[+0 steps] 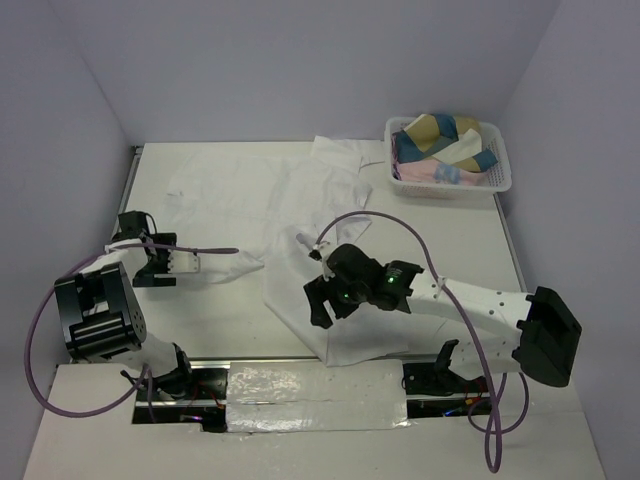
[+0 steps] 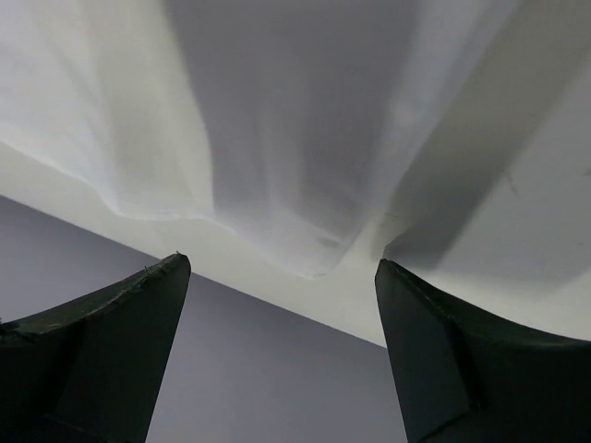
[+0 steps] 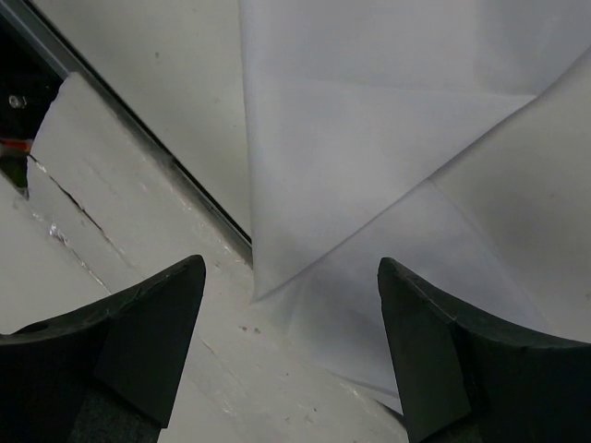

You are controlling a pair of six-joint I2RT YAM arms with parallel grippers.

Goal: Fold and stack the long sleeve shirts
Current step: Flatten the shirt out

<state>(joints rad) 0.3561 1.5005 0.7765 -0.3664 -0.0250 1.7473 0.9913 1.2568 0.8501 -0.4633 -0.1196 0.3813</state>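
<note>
Pale lilac walls close in a white table. At your left, the left gripper sits near the left edge of the shirt, its dark fingers spread wide with nothing between them. A crinkled silver strip runs along the near edge between the bases, and a purple cable loops over the right arm. The right gripper hovers over the shirt's near corner, also wide apart and holding nothing. Far right at the back, a white lattice basket holds folded tan, teal and pink cloths, just beside the shirt's far edge. The shirt lies across the middle of the table, from the back edge to the near one. It is plain white and thin, softly rumpled at the left, flat with straight creases at the near right.
</note>
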